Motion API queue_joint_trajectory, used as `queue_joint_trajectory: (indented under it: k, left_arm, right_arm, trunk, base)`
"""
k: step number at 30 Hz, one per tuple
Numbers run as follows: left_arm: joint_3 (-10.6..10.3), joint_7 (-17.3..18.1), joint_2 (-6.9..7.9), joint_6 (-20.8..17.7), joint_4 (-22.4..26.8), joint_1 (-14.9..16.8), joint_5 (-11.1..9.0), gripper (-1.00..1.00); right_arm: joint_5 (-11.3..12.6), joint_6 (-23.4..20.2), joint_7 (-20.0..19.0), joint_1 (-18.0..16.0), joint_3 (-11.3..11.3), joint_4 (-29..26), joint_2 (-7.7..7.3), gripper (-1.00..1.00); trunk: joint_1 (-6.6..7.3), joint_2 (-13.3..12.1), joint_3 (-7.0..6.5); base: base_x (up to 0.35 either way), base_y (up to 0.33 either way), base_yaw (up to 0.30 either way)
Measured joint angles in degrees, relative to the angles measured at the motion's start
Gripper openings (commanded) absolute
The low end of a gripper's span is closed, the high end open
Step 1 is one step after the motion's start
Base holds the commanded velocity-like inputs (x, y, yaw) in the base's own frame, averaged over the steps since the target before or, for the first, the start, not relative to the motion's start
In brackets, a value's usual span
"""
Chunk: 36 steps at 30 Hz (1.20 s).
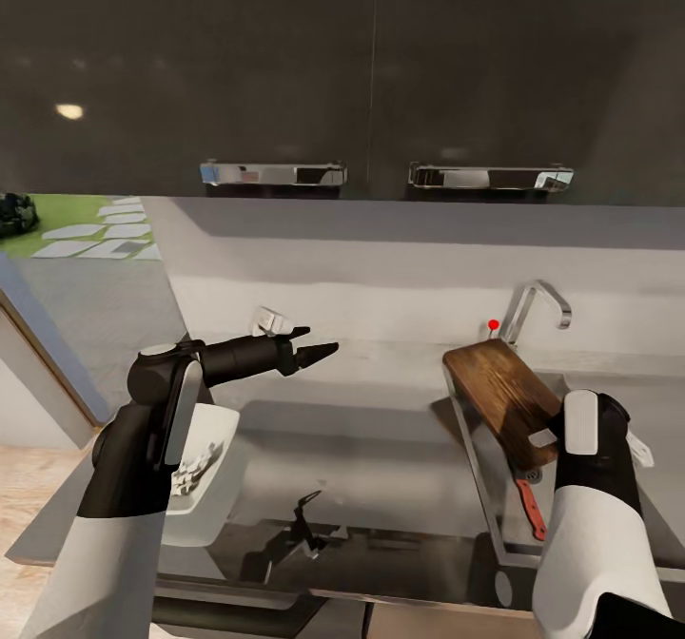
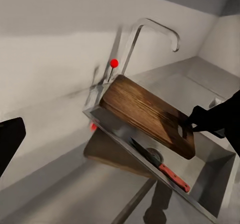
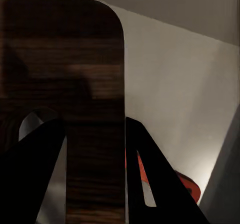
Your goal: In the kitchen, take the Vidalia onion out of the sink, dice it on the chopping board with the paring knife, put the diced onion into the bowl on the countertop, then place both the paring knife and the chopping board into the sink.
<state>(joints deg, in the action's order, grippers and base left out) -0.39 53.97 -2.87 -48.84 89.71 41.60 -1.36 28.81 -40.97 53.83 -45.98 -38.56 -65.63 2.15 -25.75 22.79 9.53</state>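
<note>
- Head view: right pincer (image 1: 550,436) clamps the board (image 1: 499,392) at its handle end, board tilted over the sink (image 1: 476,468).
- Knife (image 2: 161,165) lies on the sink floor under the board.
- Left pincer (image 1: 319,352) hovers above the desk (image 1: 381,487), fingers wide open, holding nothing.
- Bowl (image 1: 205,482) sits at the left.

A home kitchen: glossy black upper cabinets (image 1: 381,68) with chrome handles (image 1: 273,174), a dark reflective countertop (image 1: 381,487), and a steel sink (image 2: 215,179) with chrome tap (image 2: 150,31) beside the right gripper (image 2: 192,121).
</note>
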Motion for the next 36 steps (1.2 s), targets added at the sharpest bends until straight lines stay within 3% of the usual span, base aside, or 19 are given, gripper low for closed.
queue_joint_trajectory:
  k: [3,7,8,9,10,11,12,15,16,17,18,19,21,23,24,25,26,27,36]
  left_arm:
    - [0.0,0.0,-0.01,-0.01,0.0,0.0,0.0,1.0]
    - [0.01,-0.03,0.0,-0.01,0.01,0.0,0.0,1.0]
    - [-0.01,-0.05,-0.01,0.03,-0.02,0.0,0.01,1.0]
    - [0.01,-0.04,0.0,-0.01,0.02,0.0,-0.01,1.0]
    - [-0.01,-0.05,-0.02,0.03,-0.02,0.0,0.02,1.0]
    - [0.0,-0.06,0.0,0.0,0.01,-0.01,-0.01,1.0]
    - [0.0,-0.07,-0.01,0.01,0.0,0.01,0.01,1.0]
    - [-0.01,-0.07,-0.02,0.03,-0.02,0.0,0.01,1.0]
    - [-0.01,-0.08,0.0,-0.01,0.02,0.0,-0.01,1.0]
    - [-0.05,-0.08,-0.02,0.03,-0.02,0.01,0.02,1.0]
    - [-0.17,-0.08,0.0,-0.01,0.01,0.0,-0.01,1.0]
    - [-0.3,-0.08,-0.01,0.01,-0.01,0.01,0.01,1.0]
    - [-0.94,-0.08,-0.01,-0.01,0.01,0.0,-0.01,1.0]
    - [-1.31,-0.08,-0.01,0.03,0.01,0.0,-0.01,1.0]
    - [-1.38,-0.08,-0.01,0.07,-0.01,0.01,0.01,1.0]
    - [-1.44,-0.08,0.0,0.06,0.01,0.0,-0.01,1.0]
    - [-1.5,-0.08,-0.01,0.09,-0.01,0.01,0.01,1.0]
    - [-1.52,-0.08,-0.01,0.08,0.01,0.0,0.0,1.0]
    - [-1.58,-0.08,-0.01,0.07,0.0,0.0,0.0,1.0]
  right_arm:
    - [0.06,0.24,0.31,-0.01,-1.09,-0.03,-0.05,-1.0]
    - [-0.52,-0.84,0.81,0.03,-6.32,-0.02,-0.02,-1.0]
    - [1.06,1.06,1.51,-0.03,-6.49,-0.02,0.02,-1.0]
    - [-1.11,-0.7,2.18,0.02,-6.72,-0.06,-0.01,-1.0]
    - [1.58,0.68,2.53,0.0,-6.69,0.04,0.04,-1.0]
    - [-0.93,0.12,2.86,-0.01,-6.83,-0.07,-0.02,-1.0]
    - [1.05,-0.08,3.06,0.03,-6.91,0.09,0.01,-1.0]
    - [1.23,1.23,3.15,-0.03,-7.11,0.09,-0.02,-1.0]
    - [-0.77,-0.58,3.23,0.02,-7.23,0.07,-0.06,-1.0]
    - [1.78,0.82,3.14,0.0,-7.16,0.21,0.01,-1.0]
    - [-0.81,0.02,3.19,0.0,-7.25,0.23,-0.04,-1.0]
    - [1.33,0.03,3.19,0.03,-7.21,0.53,-0.01,-1.0]
    - [0.32,0.07,3.19,0.04,-7.46,2.46,-0.04,-1.0]
    - [-0.36,2.45,3.17,0.03,-7.81,5.33,-0.27,-1.0]
    - [1.4,4.16,3.09,0.01,-7.8,6.16,-0.37,-1.0]
    - [-0.66,4.98,3.14,0.01,-7.93,7.33,-0.67,-1.0]
    - [1.24,6.44,3.11,0.03,-7.93,8.62,-0.84,-1.0]
    - [-0.1,7.69,3.1,-0.01,-7.97,9.39,-1.01,-1.0]
    - [0.58,11.46,2.82,0.0,-8.06,12.42,-1.92,-1.0]
  trunk:
    - [0.0,0.0,0.0]
    - [0.0,-0.01,0.01]
    - [-0.01,0.0,-0.01]
    - [0.01,0.01,0.01]
    - [-0.01,-0.02,0.0]
    - [0.01,0.02,0.0]
    - [-0.01,-0.02,0.01]
    - [-0.01,0.0,-0.01]
    - [0.01,0.01,0.01]
    - [-0.01,-0.02,0.0]
    - [0.01,0.01,0.0]
    - [-0.01,-0.02,0.01]
    - [0.0,-0.02,0.02]
    - [0.0,-0.01,0.01]
    - [-0.01,-0.02,0.0]
    - [0.0,0.0,0.0]
    - [-0.01,-0.02,0.01]
    - [0.0,0.0,0.0]
    - [0.0,0.0,0.0]
  base:
    - [0.0,0.0,0.0]
    - [0.0,0.0,0.0]
    - [0.0,0.0,0.0]
    - [0.0,0.0,0.0]
    - [0.0,0.0,0.0]
    - [0.0,0.0,0.0]
    - [0.0,0.0,0.0]
    - [0.0,0.0,0.0]
    - [0.0,0.0,0.0]
    - [0.0,0.0,0.0]
    - [0.0,0.0,0.0]
    - [0.0,0.0,0.0]
    - [0.0,0.0,0.0]
    - [0.0,0.0,0.0]
    - [0.0,0.0,0.0]
    - [0.0,0.0,0.0]
    - [0.0,0.0,0.0]
    - [0.0,0.0,0.0]
    - [0.0,0.0,0.0]
